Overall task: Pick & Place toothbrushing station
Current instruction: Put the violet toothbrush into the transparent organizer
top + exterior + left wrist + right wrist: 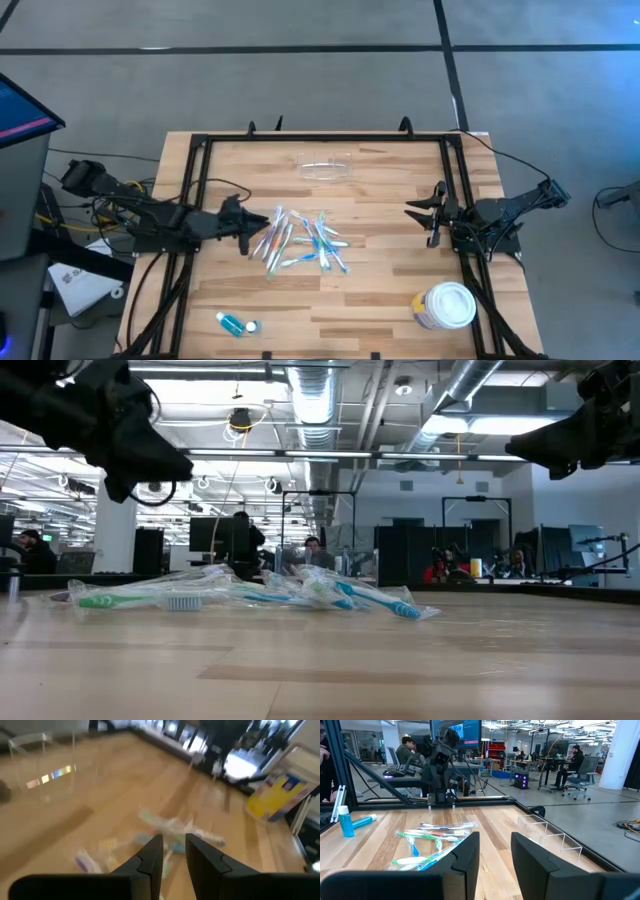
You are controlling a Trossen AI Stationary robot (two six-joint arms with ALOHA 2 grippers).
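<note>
Toothbrushing station [326,167] near far table edge, left gripper [247,228] and right gripper [415,214] apart, empty.

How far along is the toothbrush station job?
Nothing looks done yet: the clear toothbrushing station stands empty at the table's far edge, and the wrapped toothbrushes lie heaped mid-table. Nothing is in hand: left gripper hovers beside the heap, open and empty, and right gripper waits open at the right. All picking and placing remains.

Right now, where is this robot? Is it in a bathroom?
No, it looks like a big open office or lab. Behind the wooden table there are desks with screens, people on office chairs, and bare pipes on the ceiling.
</note>
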